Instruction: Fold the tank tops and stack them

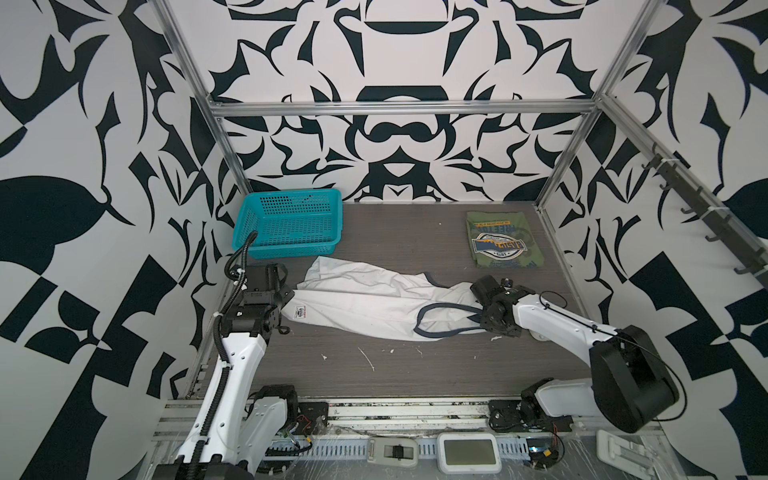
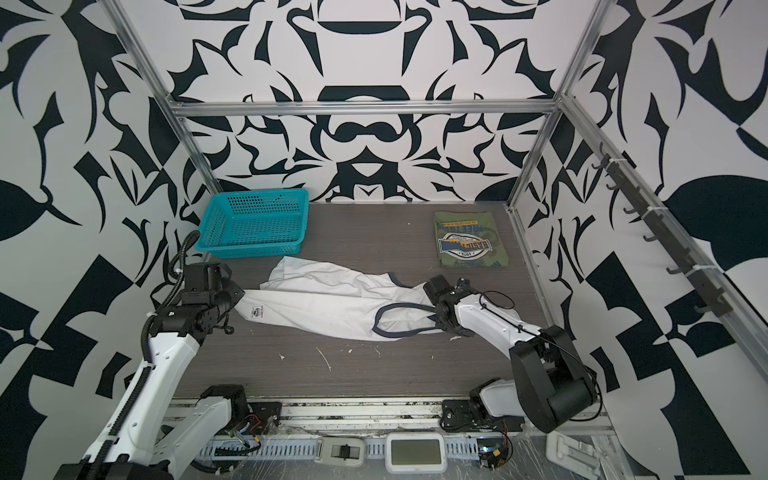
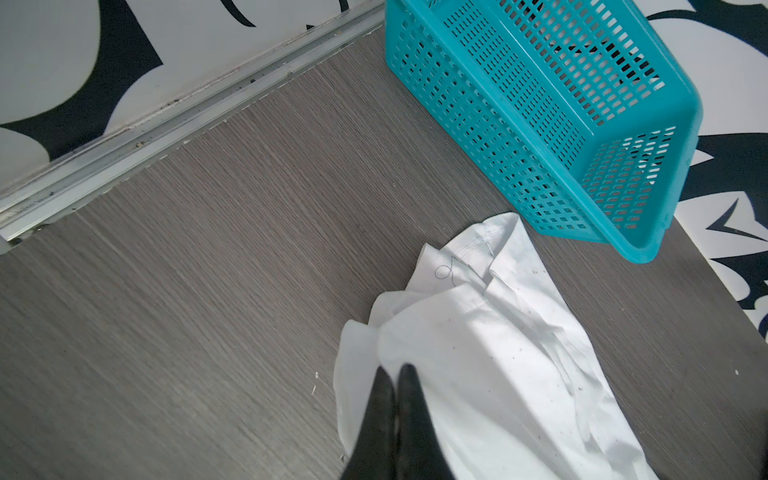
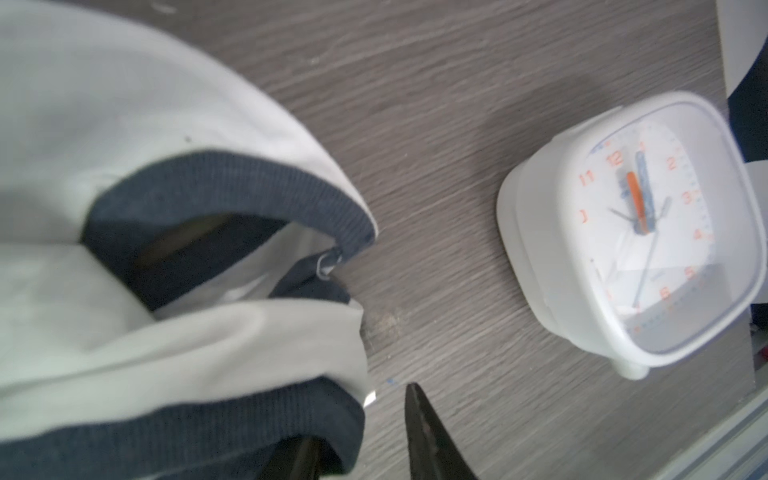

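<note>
A grey wood-grain counter (image 1: 415,374) is enclosed by walls printed in black and white. At its far right corner the olive green tank top (image 1: 503,241) is laid folded, badge print upward, apparently set aside as the base of the stack. A teal basket (image 1: 291,220) is placed at the far left. The white tank top (image 1: 365,307) is stretched, crumpled and not yet folded, across the middle of the counter between the two arms. Its hem end is pinched in the left claw (image 3: 395,372), whose jaws are pressed together on the cloth. That end is judged to be held as an anchor so the garment can be drawn out flat. At the other end the right claw (image 1: 481,312) is brought to the navy trim (image 4: 232,178) of the shoulder straps. In the right wrist view its jaws are seen apart: one finger (image 4: 424,428) is bare and the other is tucked beneath the trim, so the strap is straddled but not clamped. A white clock (image 4: 631,232) is seen on the counter nearby. A firm grip on the strap is judged to be needed before any pull.
</note>
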Robot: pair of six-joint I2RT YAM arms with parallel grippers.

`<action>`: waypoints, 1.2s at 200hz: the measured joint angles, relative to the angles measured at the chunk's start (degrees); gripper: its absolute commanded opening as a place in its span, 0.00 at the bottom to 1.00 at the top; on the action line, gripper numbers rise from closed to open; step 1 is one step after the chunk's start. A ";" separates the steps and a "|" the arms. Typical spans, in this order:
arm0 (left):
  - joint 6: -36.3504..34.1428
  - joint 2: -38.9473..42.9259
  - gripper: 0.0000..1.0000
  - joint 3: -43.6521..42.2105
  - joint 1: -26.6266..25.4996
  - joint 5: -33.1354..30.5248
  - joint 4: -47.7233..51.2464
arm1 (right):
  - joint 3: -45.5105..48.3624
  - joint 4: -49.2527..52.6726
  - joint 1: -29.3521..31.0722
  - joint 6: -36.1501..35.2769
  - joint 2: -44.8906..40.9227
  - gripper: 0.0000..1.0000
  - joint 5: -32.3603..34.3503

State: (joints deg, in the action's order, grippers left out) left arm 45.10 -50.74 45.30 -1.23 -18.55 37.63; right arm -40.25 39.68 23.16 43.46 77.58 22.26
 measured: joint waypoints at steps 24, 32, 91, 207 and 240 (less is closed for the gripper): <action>0.00 -0.35 0.00 0.00 0.00 0.44 -0.02 | -0.07 -0.98 -0.39 -0.37 1.57 0.26 0.00; 0.00 -0.42 0.00 0.00 0.00 0.50 -0.02 | -0.07 -1.16 -0.46 -0.55 2.27 0.22 -0.09; 0.00 -0.42 0.00 0.42 0.11 0.85 0.57 | -0.74 0.72 -0.48 -1.03 0.42 0.00 0.42; -2.16 11.69 0.00 32.52 0.39 3.72 9.92 | -45.62 24.79 -0.48 -9.16 -24.41 0.00 10.08; -3.06 12.48 0.00 44.22 0.48 7.15 10.82 | -59.58 27.78 -0.48 -12.44 -23.26 0.00 9.29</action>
State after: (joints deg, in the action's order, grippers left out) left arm 42.04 -38.26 89.52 -0.75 -11.40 48.45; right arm -99.83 67.46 22.68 31.03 54.33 31.55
